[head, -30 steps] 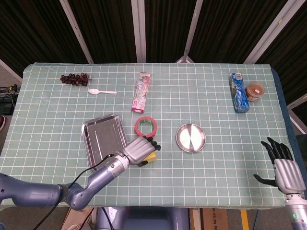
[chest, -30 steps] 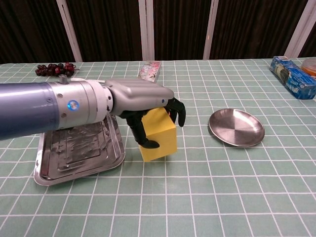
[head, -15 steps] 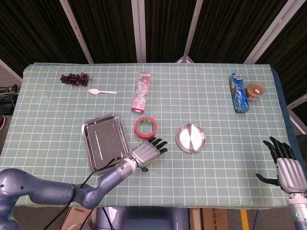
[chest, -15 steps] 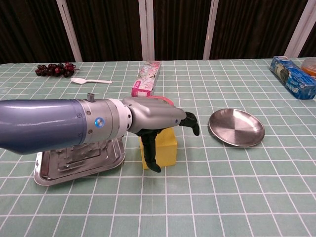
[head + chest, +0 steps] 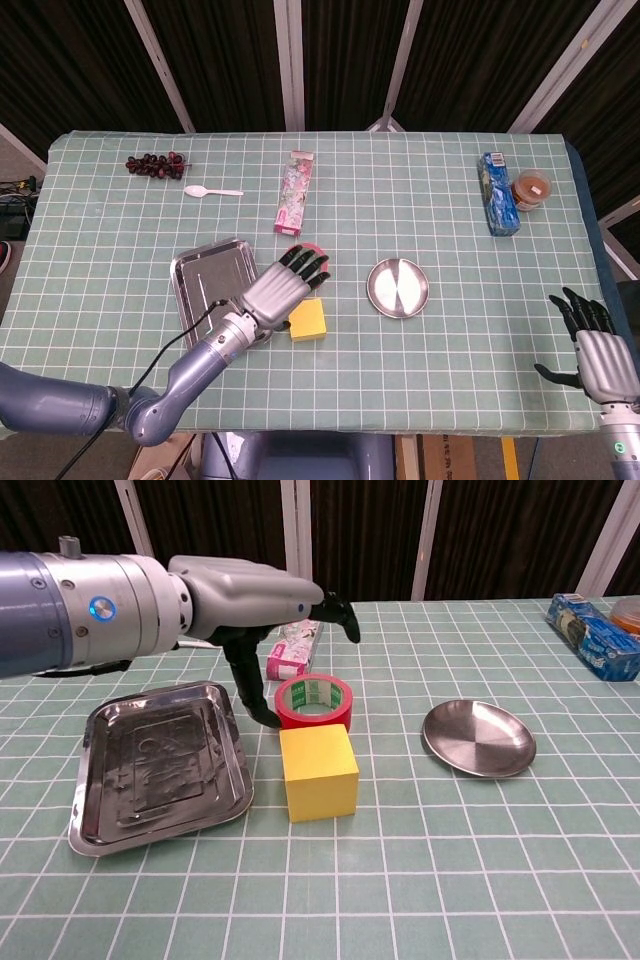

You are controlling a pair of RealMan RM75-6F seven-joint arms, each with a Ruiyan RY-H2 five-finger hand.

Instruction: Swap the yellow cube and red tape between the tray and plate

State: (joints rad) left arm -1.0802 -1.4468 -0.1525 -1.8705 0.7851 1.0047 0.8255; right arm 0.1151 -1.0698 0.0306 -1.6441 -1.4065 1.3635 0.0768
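One open left robot hand (image 5: 262,602) above red tape (image 5: 314,702), yellow cube (image 5: 318,772)

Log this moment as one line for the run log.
left hand: open, above red tape | right hand: open, idle | yellow cube: on table | tray, plate: empty

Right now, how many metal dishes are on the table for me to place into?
2. The rectangular tray sits at the left, beside the yellow cube. The round plate sits to the right of the cube. Both are empty; none seems hidden.
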